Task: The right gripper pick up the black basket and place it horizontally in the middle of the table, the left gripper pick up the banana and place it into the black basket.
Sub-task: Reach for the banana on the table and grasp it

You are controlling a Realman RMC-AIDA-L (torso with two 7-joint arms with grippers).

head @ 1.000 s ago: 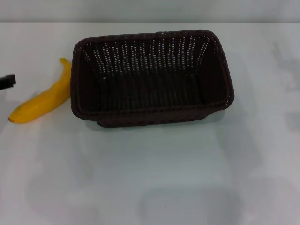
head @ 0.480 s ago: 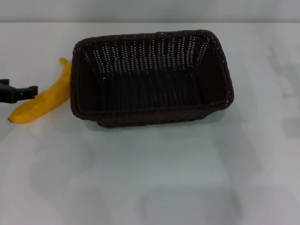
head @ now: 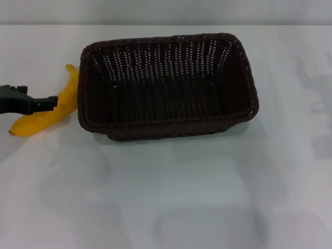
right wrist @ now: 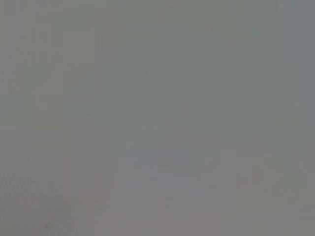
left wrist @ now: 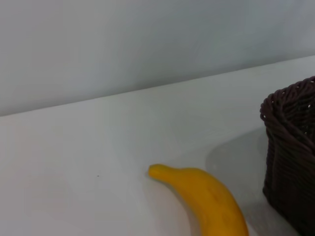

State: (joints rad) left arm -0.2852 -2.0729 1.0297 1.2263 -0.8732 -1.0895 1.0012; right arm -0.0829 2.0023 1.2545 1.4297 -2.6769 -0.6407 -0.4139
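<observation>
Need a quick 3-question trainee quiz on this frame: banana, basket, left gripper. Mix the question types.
1. True or false: the banana already lies inside the black basket.
2. Multiple choice: in the head view, the left gripper is
A. above the basket's middle
B. at the banana, on the basket's left
C. near the table's front edge
3. Fill in: the basket holds ____.

Key
1. False; it lies on the table beside the basket's left end.
2. B
3. Nothing; its inside is bare.
</observation>
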